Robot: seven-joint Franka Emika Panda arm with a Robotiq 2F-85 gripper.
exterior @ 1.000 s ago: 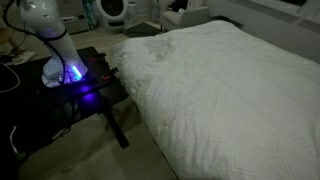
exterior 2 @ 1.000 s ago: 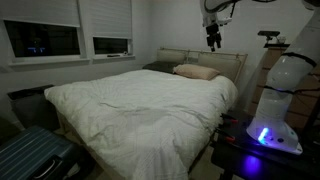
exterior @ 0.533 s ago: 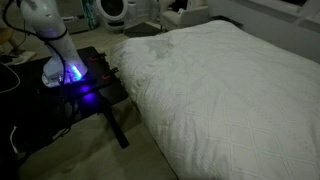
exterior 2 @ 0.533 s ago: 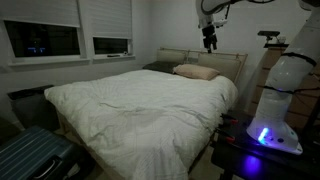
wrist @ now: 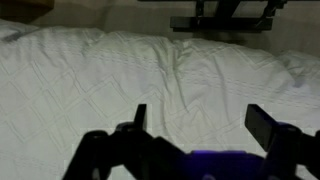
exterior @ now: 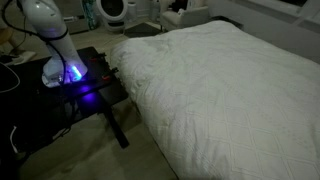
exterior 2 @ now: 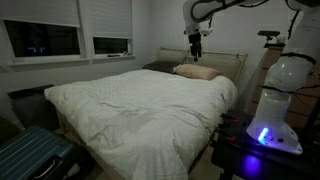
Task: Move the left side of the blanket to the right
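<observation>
The claw (wrist: pixel 200 125) is open: in the wrist view its two dark fingers (wrist: pixel 138 116) stand well apart with nothing between them, and only creased white fabric shows below. In an exterior view the claw (exterior 2: pixel 196 55) hangs in the air from the arm (exterior 2: pixel 215 8), pointing down, above the bed and clear of everything. Under it lies the blanket, and a pillow (exterior 2: pixel 195 71) rests against the pale headboard (exterior 2: pixel 228 62).

The blanket (exterior 2: pixel 140 105) is spread flat over the whole bed, reaching from the pillow to the foot and draping over both long sides. In both exterior views its surface is wrinkled and puffy, and its near edge (exterior: pixel 150 115) hangs down toward the floor.

Beside the bed stands the robot's white base (exterior 2: pixel 277 134), with a blue light (exterior 2: pixel 262 133) glowing at its foot. The base (exterior: pixel 52 40) sits on a dark tabletop (exterior: pixel 98 72), close to the blanket's corner but not touching it. By the foot of the bed there is a dark suitcase (exterior 2: pixel 35 155).
</observation>
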